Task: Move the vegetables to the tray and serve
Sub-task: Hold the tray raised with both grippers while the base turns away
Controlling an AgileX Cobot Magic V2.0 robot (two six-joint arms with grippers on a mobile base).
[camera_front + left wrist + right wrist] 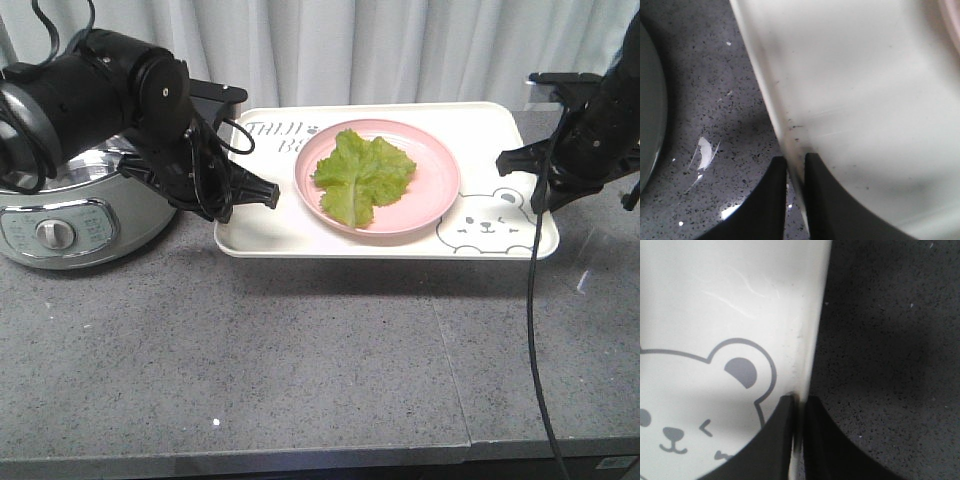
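- While both arms are flanking it, the cream tray [268, 236] is showing its grey lettering [278, 131] at the far left corner: "TAIJI" on top and "BE" below, with the rest running behind the pink plate [441, 190].
- A grey winking bear drawing [487, 222] is sitting at the tray's near right corner, and the right wrist view is catching its ear, wink and nose up close.
- The lettuce leaf [362, 172] is lying flat on the pink plate in the middle of the tray, well apart from both sets of fingers.
- The left gripper [795, 159] is pinching the tray's left rim, one black finger on each side and the lip filling the narrow gap.
- The right gripper [799, 399] is clamping the right rim the same way, just beside the bear's ear.
- The tray is throwing a dark shadow on the grey speckled counter [300, 350] along its near edge.
- A silver cooker [60, 228] with a front dial is standing behind the left arm.
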